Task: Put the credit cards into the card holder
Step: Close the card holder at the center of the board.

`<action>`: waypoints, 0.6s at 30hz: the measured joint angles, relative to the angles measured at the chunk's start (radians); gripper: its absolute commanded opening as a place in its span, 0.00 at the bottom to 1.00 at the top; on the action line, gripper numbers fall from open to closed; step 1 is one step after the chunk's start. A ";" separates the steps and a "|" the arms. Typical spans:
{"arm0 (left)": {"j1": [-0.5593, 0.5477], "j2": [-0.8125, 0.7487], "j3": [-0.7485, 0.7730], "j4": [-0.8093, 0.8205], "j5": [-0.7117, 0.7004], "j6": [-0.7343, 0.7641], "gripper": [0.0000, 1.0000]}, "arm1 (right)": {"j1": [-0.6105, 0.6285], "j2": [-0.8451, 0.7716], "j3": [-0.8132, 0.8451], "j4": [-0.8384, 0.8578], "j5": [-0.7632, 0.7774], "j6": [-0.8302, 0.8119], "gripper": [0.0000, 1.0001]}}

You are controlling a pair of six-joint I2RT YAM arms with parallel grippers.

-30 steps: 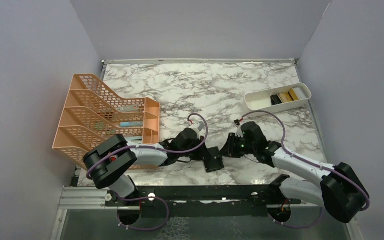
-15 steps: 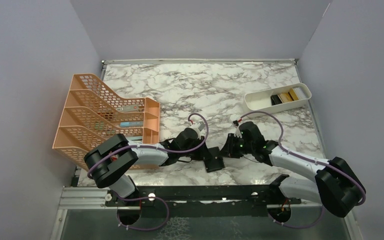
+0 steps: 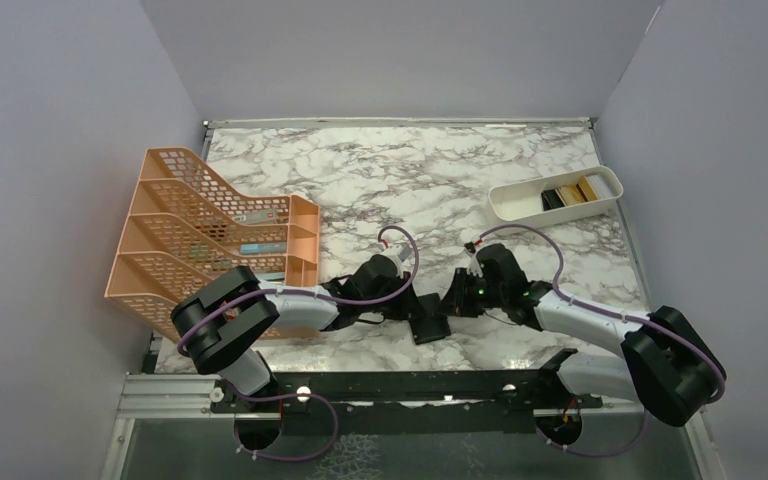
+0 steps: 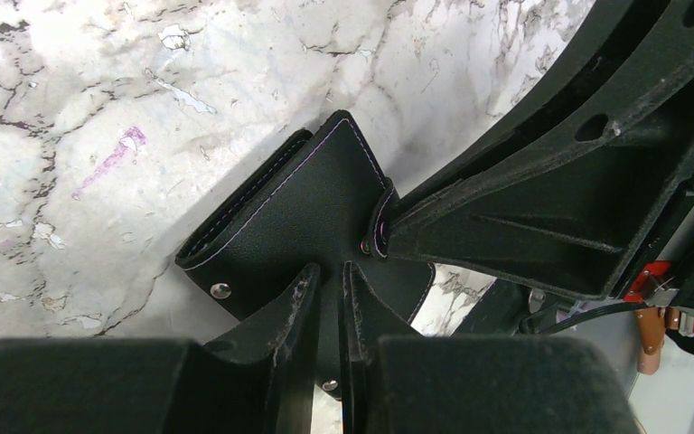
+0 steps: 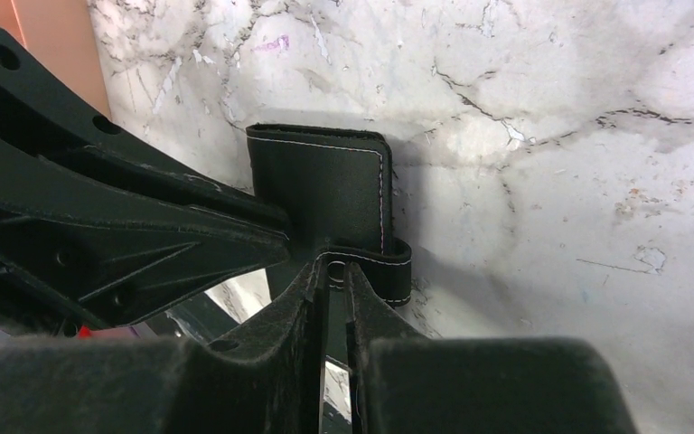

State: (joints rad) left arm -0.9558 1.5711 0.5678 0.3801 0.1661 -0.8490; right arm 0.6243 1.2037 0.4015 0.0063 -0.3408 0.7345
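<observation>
The black card holder (image 3: 430,323) stands near the table's front middle, held between both grippers. In the left wrist view my left gripper (image 4: 330,271) is shut on an edge of the card holder (image 4: 289,212). In the right wrist view my right gripper (image 5: 336,268) is shut on the stitched flap of the card holder (image 5: 325,185). From above, the left gripper (image 3: 412,310) and right gripper (image 3: 453,301) meet at it. A black card (image 3: 551,200) and a yellow-gold card (image 3: 587,188) lie in the white tray (image 3: 520,193) at the back right.
An orange mesh file rack (image 3: 200,235) stands at the left, close behind the left arm. The table is white marble with grey walls on three sides. A black rail runs along the near edge (image 3: 400,385).
The right arm has shifted slightly left toward the card holder. The left arm and the cards in the tray have not moved.
</observation>
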 measured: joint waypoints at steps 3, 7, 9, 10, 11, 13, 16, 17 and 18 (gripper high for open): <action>0.000 0.000 0.001 0.000 0.000 0.000 0.17 | -0.002 0.006 0.000 0.007 -0.006 0.000 0.15; 0.000 0.002 0.003 -0.001 0.001 0.000 0.17 | -0.003 0.007 -0.001 0.008 -0.008 -0.001 0.13; 0.000 0.004 0.007 -0.005 0.002 0.000 0.17 | -0.003 0.008 -0.001 0.008 -0.008 -0.002 0.12; 0.000 0.005 0.008 -0.006 0.002 0.000 0.17 | -0.003 0.010 -0.001 0.009 -0.008 -0.002 0.11; 0.000 0.005 0.009 -0.007 0.002 0.000 0.17 | -0.004 0.012 -0.001 0.009 -0.009 -0.003 0.11; 0.000 0.006 0.010 -0.008 0.002 0.000 0.17 | -0.006 0.018 -0.001 0.011 -0.013 -0.005 0.10; 0.000 0.008 0.012 -0.008 0.003 0.000 0.17 | -0.009 0.023 0.000 0.014 -0.020 -0.012 0.10; 0.000 0.009 0.013 -0.008 0.003 0.000 0.17 | -0.009 0.024 0.002 0.013 -0.021 -0.015 0.11; 0.000 0.009 0.013 -0.008 0.004 0.000 0.17 | -0.009 0.025 0.003 0.010 -0.022 -0.019 0.11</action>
State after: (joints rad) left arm -0.9562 1.5803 0.5808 0.3721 0.1699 -0.8486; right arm 0.6151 1.2289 0.4049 0.0166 -0.3626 0.7151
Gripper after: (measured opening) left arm 0.170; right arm 0.108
